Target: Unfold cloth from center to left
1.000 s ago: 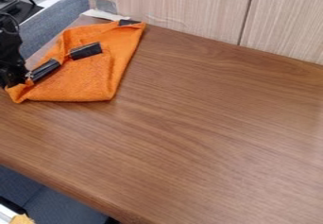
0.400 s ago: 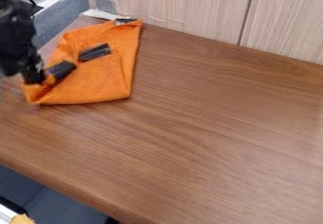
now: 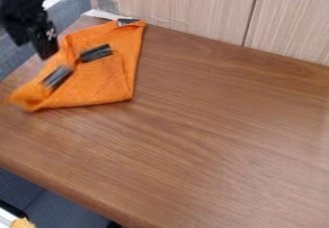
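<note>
Black two-finger gripper [image 3: 32,49] up at view's upper left, fingers spread, nothing between them, right by cloth's left edge! Below and beside it, orange fabric cloth with black strips [image 3: 96,80], lying on far-left part of brown wood-grain table [image 3: 212,121]. Look at that cloth: rumpled, partly folded, left side bunched into ridge, lower edge broad. Long axis slanting, upper right to lower left, one corner pointing out lower left, narrower end pointing lower left.

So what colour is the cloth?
The cloth is bright orange, with a few black patches, seen best in the camera view.
</note>
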`<state>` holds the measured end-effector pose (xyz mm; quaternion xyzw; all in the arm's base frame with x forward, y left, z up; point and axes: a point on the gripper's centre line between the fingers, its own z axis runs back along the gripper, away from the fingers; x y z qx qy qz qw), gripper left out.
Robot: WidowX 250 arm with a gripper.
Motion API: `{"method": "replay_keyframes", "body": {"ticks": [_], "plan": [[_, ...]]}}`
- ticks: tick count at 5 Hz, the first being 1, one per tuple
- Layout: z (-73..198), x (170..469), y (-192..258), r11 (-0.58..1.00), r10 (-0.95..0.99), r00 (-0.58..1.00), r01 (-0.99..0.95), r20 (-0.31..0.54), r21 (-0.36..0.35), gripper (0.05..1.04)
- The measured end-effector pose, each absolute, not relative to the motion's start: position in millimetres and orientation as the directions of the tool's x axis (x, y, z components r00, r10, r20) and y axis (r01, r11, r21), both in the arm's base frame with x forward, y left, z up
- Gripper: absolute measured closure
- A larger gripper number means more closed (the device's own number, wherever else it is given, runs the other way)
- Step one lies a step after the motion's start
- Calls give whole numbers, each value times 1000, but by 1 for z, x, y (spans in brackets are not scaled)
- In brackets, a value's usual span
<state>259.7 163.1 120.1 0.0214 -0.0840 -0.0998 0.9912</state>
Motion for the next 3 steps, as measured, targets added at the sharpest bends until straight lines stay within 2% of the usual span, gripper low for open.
{"method": "replay_keyframes", "body": {"ticks": [2,3], "plan": [[150,258,155,976,-213,952,196,221,94,82],[151,259,153,976,-218,942,207,256,70,82]]}}
